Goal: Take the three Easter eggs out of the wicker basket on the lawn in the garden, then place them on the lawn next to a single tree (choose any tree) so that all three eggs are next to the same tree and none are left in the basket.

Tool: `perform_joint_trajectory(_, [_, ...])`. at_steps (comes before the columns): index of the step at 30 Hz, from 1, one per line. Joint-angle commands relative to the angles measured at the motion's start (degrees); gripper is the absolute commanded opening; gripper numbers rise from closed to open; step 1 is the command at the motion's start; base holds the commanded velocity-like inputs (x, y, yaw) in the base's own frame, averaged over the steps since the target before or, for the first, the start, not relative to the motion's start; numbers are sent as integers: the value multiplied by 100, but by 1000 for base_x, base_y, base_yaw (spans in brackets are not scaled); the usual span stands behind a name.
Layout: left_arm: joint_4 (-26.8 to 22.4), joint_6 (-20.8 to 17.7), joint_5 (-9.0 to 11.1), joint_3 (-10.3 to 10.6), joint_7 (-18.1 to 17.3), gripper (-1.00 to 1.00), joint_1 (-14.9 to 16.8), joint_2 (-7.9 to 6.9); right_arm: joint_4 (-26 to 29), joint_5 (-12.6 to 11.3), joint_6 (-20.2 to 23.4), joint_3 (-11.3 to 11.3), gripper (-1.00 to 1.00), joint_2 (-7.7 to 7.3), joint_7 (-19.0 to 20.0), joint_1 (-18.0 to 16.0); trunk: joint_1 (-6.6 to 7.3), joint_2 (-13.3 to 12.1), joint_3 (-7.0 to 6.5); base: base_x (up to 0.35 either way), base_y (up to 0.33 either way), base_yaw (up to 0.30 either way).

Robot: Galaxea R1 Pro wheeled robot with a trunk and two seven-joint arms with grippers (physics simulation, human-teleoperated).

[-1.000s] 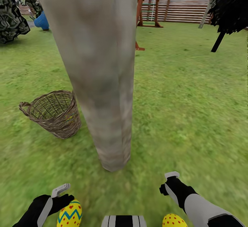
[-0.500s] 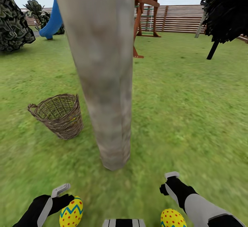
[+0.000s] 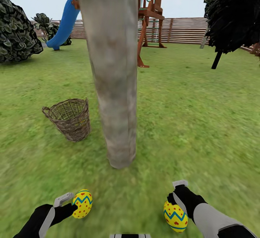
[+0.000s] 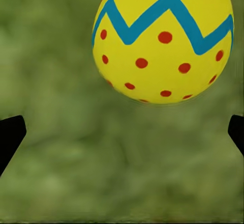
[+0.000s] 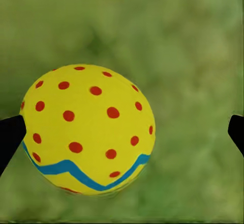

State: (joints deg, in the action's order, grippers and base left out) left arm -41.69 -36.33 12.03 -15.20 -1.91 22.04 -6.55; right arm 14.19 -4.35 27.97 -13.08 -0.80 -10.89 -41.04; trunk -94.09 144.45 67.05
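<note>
Our left gripper (image 3: 68,202) sits low at near left w/ its fingers spread wide; in the left wrist view the two dark fingertips (image 4: 10,137) stand far apart at the frame edges. One egg (image 3: 82,204) lies on the lawn (image 3: 202,122) just right of that gripper, touching or nearly touching its tip; we can't tell which. In the wrist view the same egg (image 4: 162,40) sits past the fingertips, not between them.

Our right gripper (image 3: 176,191) is at near right, also wide open. A second egg (image 3: 175,216) lies just left of it, against the black wrist; the wrist view shows that egg (image 5: 87,130) close to one fingertip (image 5: 10,137), well apart from the other.

Farther out, centre, stands the tree (image 3: 113,86); both eggs are well short of its base. Left of the trunk, a bit farther, is the wicker basket (image 3: 70,119), upright. Can't see inside it.
</note>
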Motion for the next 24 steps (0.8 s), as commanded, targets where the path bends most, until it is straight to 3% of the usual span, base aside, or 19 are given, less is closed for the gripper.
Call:
perform_joint_trajectory(1, [-6, -32, 1, -18, -20, 100, 2, 3, 13, -48, 33, -39, 100, -5, -27, 0, 7, 0, -18, -338, 0, 0])
perform_joint_trajectory(17, [-1, -32, 0, -11, -20, 100, 2, 5, 12, -78, 21, -16, 100, -102, -3, 0, 48, -21, -373, -337, 0, 0])
perform_joint_trajectory(24, [3, -32, 1, -21, -20, 100, 2, 5, 76, -61, -2, -2, 100, -264, -24, 0, 61, -28, -484, -98, -9, 0])
